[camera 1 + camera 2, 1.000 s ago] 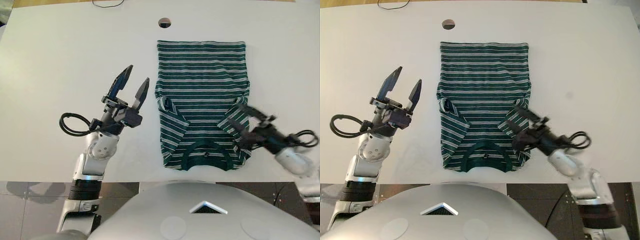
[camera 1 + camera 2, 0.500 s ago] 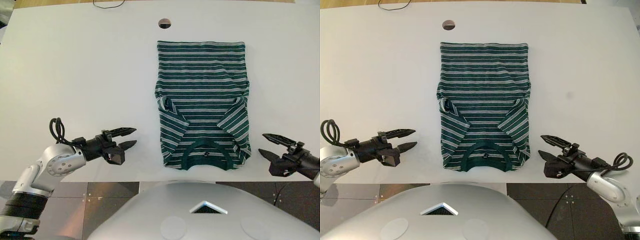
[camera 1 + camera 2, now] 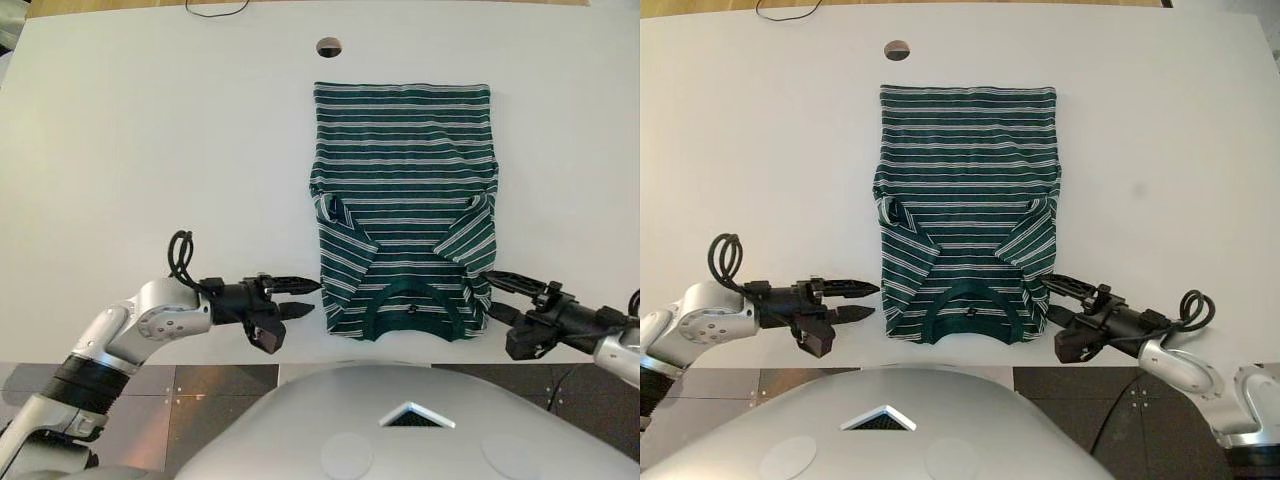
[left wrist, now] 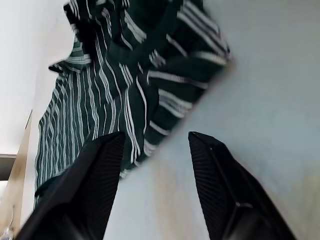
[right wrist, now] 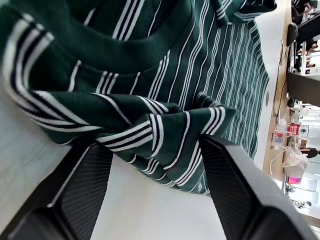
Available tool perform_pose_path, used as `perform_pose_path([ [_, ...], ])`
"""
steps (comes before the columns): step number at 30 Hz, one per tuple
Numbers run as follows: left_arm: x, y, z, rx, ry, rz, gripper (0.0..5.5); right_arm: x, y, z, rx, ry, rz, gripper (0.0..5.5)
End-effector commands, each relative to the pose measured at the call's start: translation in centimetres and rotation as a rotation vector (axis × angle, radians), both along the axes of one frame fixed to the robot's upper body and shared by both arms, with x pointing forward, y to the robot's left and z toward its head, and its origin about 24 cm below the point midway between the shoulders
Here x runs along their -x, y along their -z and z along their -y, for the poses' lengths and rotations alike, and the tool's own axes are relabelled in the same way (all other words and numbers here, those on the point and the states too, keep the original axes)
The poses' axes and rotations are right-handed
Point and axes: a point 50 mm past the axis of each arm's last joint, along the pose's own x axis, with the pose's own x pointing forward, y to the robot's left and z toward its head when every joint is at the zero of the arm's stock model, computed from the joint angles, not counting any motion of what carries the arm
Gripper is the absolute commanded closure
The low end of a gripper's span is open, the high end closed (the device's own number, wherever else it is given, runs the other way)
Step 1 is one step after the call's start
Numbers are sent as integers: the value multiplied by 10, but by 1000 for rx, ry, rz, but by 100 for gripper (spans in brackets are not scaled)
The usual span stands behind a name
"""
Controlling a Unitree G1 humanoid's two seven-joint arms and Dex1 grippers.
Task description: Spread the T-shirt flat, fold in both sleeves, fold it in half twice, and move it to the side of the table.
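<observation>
Left eye view: T-shirt (image 3: 405, 200) is laid flat on the bench (image 3: 150, 150), sleeves tucked in, collar at 6 o'clock; left gripper (image 3: 313, 297) and right gripper (image 3: 488, 292), fingers apart, are set at its 7 and 5 o'clock corners, presumably for the half fold.

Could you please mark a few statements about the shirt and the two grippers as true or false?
1. Both sleeves of the T-shirt are folded in over its body. True.
2. The left gripper is shut on the shirt's hem. False: it is open, beside the near left corner, holding nothing.
3. The collar end lies nearest the robot. True.
4. The T-shirt has been folded in half. False: it lies at full length, with only the sleeves turned in.
5. The right gripper is open at the shirt's near right corner. True.
</observation>
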Motion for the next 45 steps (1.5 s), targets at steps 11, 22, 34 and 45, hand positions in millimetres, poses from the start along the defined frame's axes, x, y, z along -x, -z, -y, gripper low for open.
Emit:
perform_pose_path([
  [11, 3, 18, 19, 42, 37, -44, 332, 14, 8, 12, 107, -26, -91, 398],
  [22, 12, 24, 14, 9, 57, -109, 495, 13, 13, 11, 82, -39, -97, 540],
  [34, 39, 4, -10, 81, -29, -304, 540, 17, -13, 8, -125, 51, -29, 540],
  [45, -27, -26, 5, 441, -437, -4, 540, -18, -27, -3, -312, 160, 53, 540],
])
